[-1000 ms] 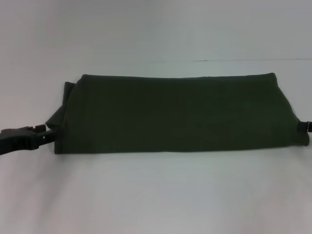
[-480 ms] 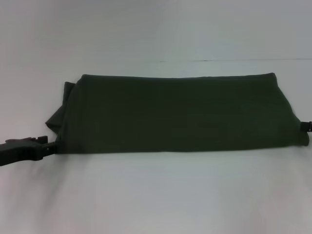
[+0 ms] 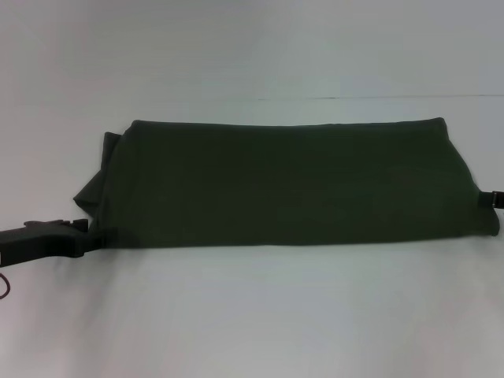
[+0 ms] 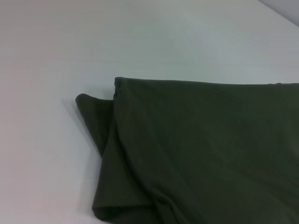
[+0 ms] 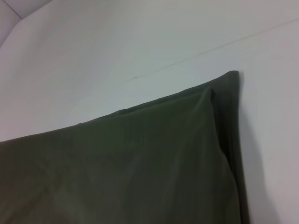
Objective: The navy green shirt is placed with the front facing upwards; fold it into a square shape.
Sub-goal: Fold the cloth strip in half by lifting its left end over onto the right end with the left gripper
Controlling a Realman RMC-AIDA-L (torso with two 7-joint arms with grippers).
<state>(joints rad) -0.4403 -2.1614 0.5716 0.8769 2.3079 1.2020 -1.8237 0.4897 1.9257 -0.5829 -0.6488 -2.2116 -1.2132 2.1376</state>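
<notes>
Olive-green shirt [image 3: 291,185] lies folded into a long band across the white counter [image 3: 252,315]. My left gripper [image 3: 79,236] at its near-left corner, right gripper [image 3: 492,199] at right edge; can't tell either jaws' state. Risk: loose sleeve layer at left probably slips, skewing the fold.

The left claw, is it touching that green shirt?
Cannot tell. In the head view the left claw meets the shirt's near left corner, but dark fabric and shadow hide any contact or gap. The left wrist view shows only cloth.

Right gripper [image 3: 494,200] mostly cut off at frame edge; left gripper [image 3: 79,236] tip against navy green shirt [image 3: 291,185], finger state unreadable
</notes>
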